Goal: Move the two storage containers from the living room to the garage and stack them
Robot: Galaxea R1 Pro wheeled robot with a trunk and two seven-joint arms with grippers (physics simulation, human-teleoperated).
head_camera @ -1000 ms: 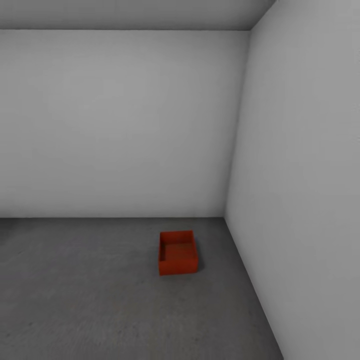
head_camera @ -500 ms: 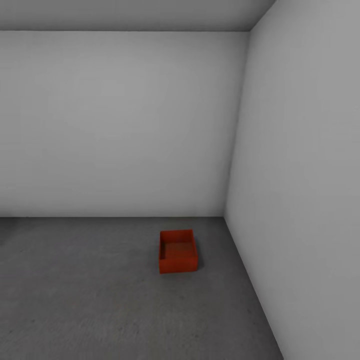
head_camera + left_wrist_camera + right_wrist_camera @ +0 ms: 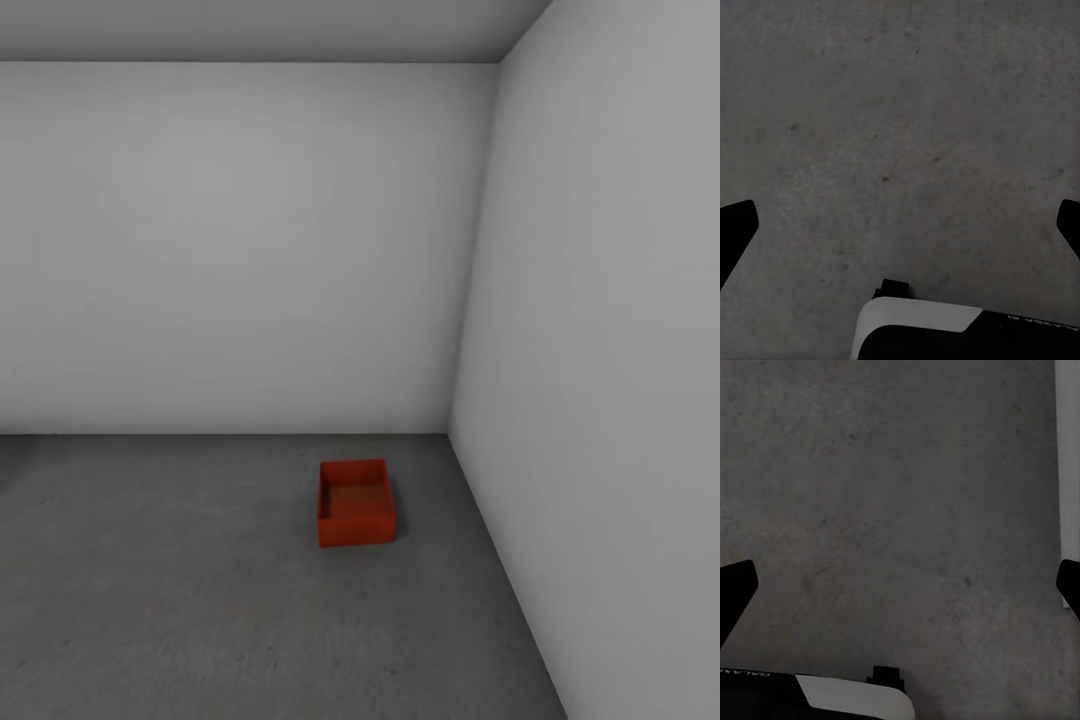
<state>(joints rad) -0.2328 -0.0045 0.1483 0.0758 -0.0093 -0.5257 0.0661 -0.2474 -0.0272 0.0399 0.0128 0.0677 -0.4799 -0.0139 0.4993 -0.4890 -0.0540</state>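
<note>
one red bin (image 3: pixel 355 503), one grey floor (image 3: pixel 200 600), two pale walls (image 3: pixel 240 250), two claws, left claw (image 3: pixel 900 225), right claw (image 3: pixel 900 585), each with two dark fingers (image 3: pixel 735 229)

The black two-fingered left gripper (image 3: pixel 900 225) was seen spread wide with nothing held between its dark fingertips (image 3: pixel 736 229), the robot's white-and-black base below it, and the matching black right gripper (image 3: pixel 900 589) was likewise held wide apart and empty, both pointed downward.
</note>
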